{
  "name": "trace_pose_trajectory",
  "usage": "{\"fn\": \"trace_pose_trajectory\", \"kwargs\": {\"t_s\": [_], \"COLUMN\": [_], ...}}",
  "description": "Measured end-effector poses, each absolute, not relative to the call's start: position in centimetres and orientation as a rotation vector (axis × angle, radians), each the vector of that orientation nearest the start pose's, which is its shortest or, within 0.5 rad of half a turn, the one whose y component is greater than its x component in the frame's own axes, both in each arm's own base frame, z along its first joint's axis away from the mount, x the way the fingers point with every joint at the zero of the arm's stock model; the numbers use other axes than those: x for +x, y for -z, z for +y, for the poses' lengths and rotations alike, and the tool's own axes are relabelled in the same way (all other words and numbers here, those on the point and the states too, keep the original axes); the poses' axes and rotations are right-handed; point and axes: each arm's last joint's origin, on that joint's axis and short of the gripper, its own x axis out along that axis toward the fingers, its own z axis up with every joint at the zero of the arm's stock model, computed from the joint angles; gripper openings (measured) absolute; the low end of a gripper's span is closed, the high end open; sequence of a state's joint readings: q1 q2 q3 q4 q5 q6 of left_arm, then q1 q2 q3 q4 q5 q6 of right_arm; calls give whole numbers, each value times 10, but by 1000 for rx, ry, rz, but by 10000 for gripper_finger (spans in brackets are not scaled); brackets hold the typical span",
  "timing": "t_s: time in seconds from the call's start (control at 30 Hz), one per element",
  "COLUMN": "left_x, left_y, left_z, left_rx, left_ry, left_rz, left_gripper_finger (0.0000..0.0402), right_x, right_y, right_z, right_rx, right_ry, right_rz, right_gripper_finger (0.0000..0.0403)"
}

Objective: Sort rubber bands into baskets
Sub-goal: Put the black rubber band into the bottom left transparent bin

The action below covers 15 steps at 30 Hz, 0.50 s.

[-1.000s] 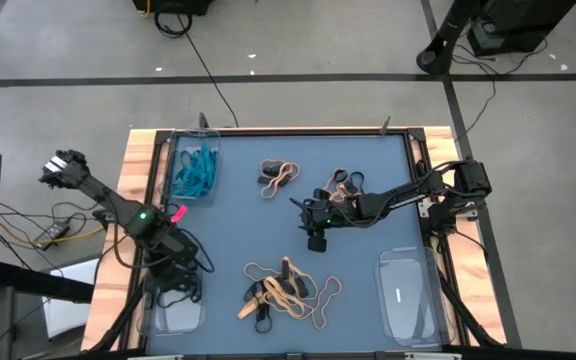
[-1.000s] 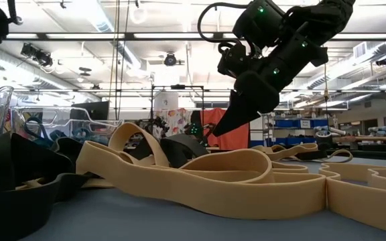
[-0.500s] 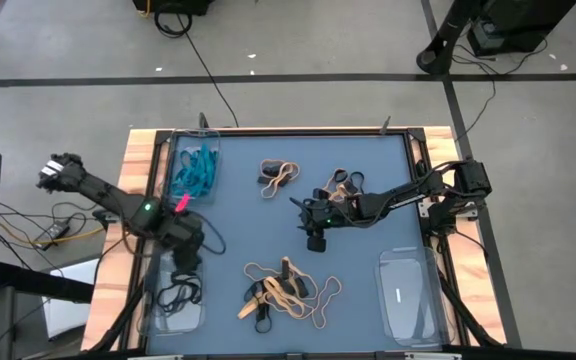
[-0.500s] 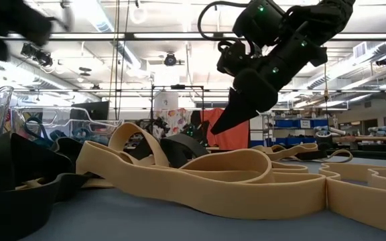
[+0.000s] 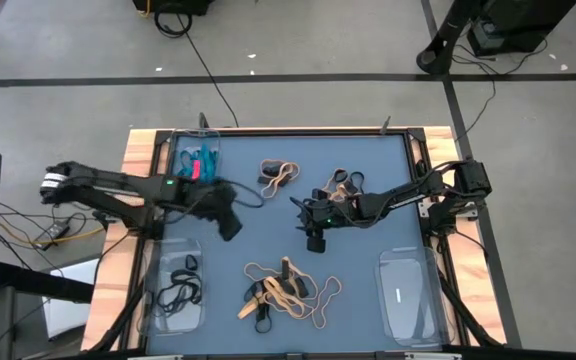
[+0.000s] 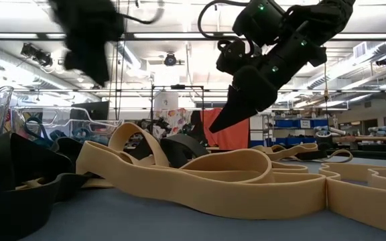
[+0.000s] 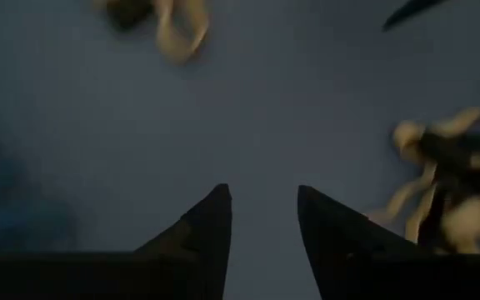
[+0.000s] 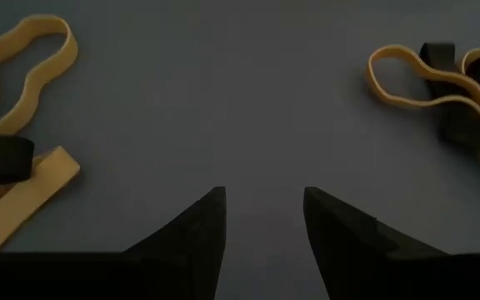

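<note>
Two open, empty grippers hover over bare mat; rubber bands point(image 5: 286, 290) lie apart.

readable text: none can be made out on any surface
labels or brands: none legible
numbers or signs: none legible

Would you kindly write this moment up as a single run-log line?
left gripper: open, empty, over bare mat | right gripper: open, empty, mid-table | black rubber bands in near-left tray | tan pile unsorted
</note>
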<state>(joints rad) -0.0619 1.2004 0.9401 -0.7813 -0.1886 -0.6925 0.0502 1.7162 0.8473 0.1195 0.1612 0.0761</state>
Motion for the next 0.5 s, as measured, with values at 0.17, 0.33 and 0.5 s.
{"fn": "trace_pose_trajectory", "kwargs": {"t_s": [0.17,0.33,0.5], "left_x": [271,285,287], "left_y": [-235,-200,-176], "left_z": [16,57,104], "left_rx": [-326,-230,-297], "left_ry": [-414,-473,-580], "left_rz": [896,1018,1038], "left_gripper_finger": [127,125,124], "right_x": [331,331,330], "right_y": [-149,-149,-148], "right_z": [12,12,12], "right_rx": [-9,-9,-11], "right_ry": [135,135,135], "right_rz": [758,763,774], "right_gripper_finger": [174,174,174]}}
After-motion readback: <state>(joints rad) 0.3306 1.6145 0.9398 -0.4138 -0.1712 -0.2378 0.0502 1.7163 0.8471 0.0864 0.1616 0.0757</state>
